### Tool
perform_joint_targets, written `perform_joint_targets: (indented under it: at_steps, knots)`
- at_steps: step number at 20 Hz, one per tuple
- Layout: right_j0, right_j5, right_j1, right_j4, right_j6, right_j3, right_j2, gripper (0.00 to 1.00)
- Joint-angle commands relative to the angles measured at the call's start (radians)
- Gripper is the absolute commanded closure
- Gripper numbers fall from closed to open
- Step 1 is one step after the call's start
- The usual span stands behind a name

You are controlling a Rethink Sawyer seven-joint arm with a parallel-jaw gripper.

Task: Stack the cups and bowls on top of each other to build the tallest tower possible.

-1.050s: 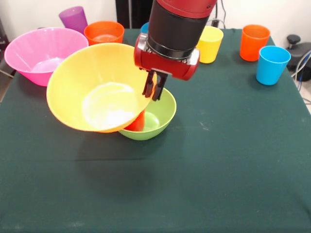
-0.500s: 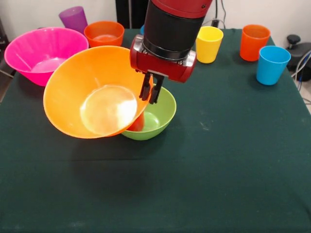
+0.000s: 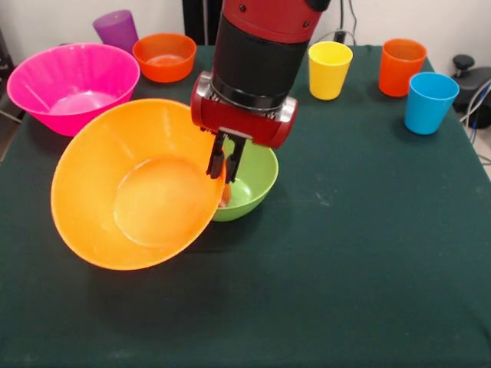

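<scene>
My tool (image 3: 220, 166) pinches the rim of the yellow-orange bowl (image 3: 134, 188), which hangs steeply tilted beside the green bowl (image 3: 253, 180). I should level it and centre it before letting go.

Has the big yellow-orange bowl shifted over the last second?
Yes. The yellow-orange bowl, pinched at its rim by the tool, has swung down and left in the picture, away from the green bowl.

We see a big table (image 3: 368, 268) with a dark green cloth on it. Behind the table is a pale wall (image 3: 46, 19). Black cables (image 3: 479, 100) hang beside the table.
</scene>
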Motion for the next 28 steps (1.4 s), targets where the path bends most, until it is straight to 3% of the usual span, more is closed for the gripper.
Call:
perform_joint_targets:
  at_steps: [1, 4, 7, 17, 28]
  knots:
    - [0.012, 0.022, 0.186, 0.000, 0.083, -0.013, 0.060, 1.00]
    - [0.053, -0.027, 0.211, 0.034, 0.223, -0.012, 0.027, 1.00]
    - [0.063, -0.161, 0.248, 0.052, 0.285, 0.000, 0.025, 1.00]
    - [0.013, -0.382, 0.310, 0.078, 0.161, 0.028, 0.054, 1.00]
    - [0.015, -0.433, 0.323, 0.105, 0.152, 0.040, 0.043, 1.00]
